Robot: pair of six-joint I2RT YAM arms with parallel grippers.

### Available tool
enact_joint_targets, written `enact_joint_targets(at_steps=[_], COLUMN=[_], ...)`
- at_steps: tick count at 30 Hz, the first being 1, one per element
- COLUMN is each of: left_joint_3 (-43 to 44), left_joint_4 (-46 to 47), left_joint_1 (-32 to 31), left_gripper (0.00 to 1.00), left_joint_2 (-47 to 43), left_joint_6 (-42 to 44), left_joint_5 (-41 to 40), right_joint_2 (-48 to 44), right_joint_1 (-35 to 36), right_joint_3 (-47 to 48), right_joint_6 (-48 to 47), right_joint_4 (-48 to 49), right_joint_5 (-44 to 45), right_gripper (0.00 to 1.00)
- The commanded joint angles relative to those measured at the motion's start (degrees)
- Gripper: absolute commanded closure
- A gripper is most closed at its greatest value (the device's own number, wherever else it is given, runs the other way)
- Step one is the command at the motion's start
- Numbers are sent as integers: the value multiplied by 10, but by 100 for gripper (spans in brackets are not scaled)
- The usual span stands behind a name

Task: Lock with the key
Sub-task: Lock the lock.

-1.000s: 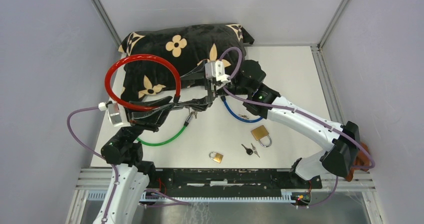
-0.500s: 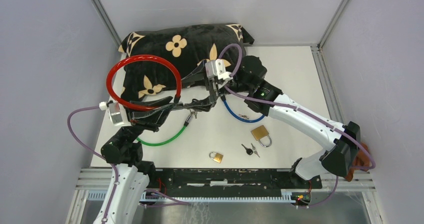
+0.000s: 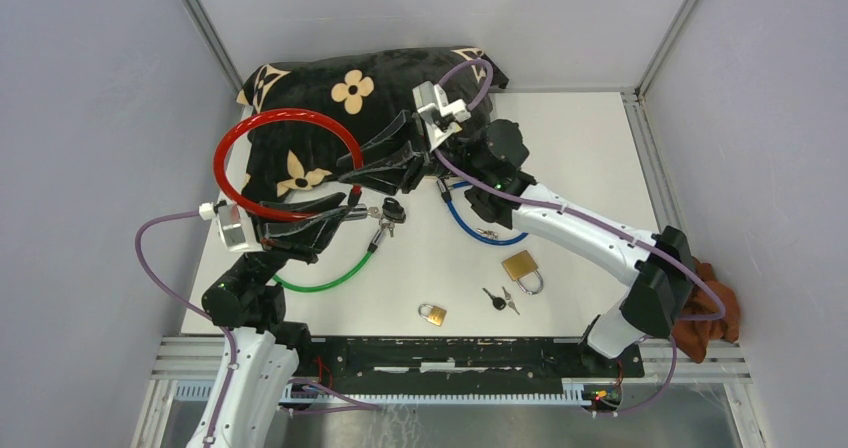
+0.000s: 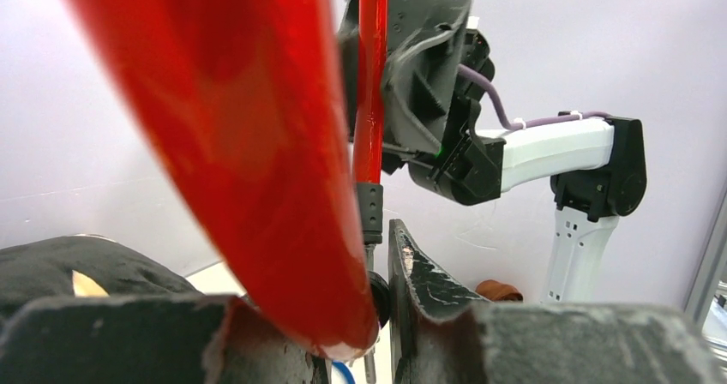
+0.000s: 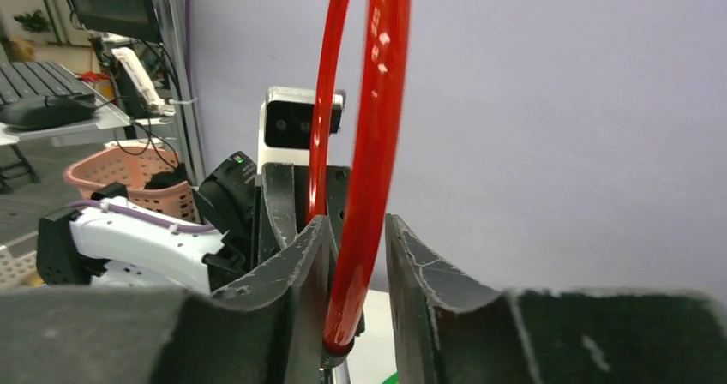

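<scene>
A red cable lock (image 3: 285, 118) loops above the pillow. My left gripper (image 3: 350, 209) is shut on the lock end of the loop, and in its wrist view the thick red cable (image 4: 249, 144) fills the gap between the fingers (image 4: 429, 281). A bunch of keys with a black head (image 3: 390, 209) hangs at that end. My right gripper (image 3: 352, 176) reaches in from the right just above. In its own view the jaws (image 5: 357, 230) stand narrow around the red cable's tip (image 5: 369, 144), which lies against the left finger.
A black flowered pillow (image 3: 360, 93) lies at the back. On the table lie a green cable lock (image 3: 330, 278), a blue cable lock (image 3: 480, 233), a brass padlock (image 3: 520, 266), a small padlock (image 3: 432, 314) and black keys (image 3: 498, 299). An orange cloth (image 3: 712, 313) sits at the right edge.
My right gripper has risen a little and turned at the red cable's end, and its jaws have narrowed around it. The keys now hang free. The left gripper has stayed put.
</scene>
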Motion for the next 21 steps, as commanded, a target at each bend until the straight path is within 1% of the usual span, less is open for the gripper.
enact_joint_targets(at_steps=[1,2,3,4,9,13,17,21], left_joint_3=[19,20,21,24,38,57,63,60], left_joint_4=[25,25,25,26,52,72,73,71], left_joint_1=[4,3,3,4,16,23,25,25], left_gripper=[98,98,98,98,98,98,98,98], left_joint_2=[2,2,2,2,20,22,17,12], left_joint_6=[17,14,11,7,-38,-78,-96,-83], left_joint_5=[-5,-11,-21,-34,-80,-89,-86,-83], right_joint_2=[13,12,11,9,9,6,43,59], right_joint_1=[5,5,6,7,20,22,30,41], right_joint_3=[16,8,-1,-12,-49,-77,-54,-33], right_joint_6=[49,50,52,55,68,81,143,119], right_joint_4=[35,36,38,41,57,77,130,84], right_joint_5=[16,17,18,19,17,23,10,1], right_gripper=[81,91,98,100,100,100,100,100])
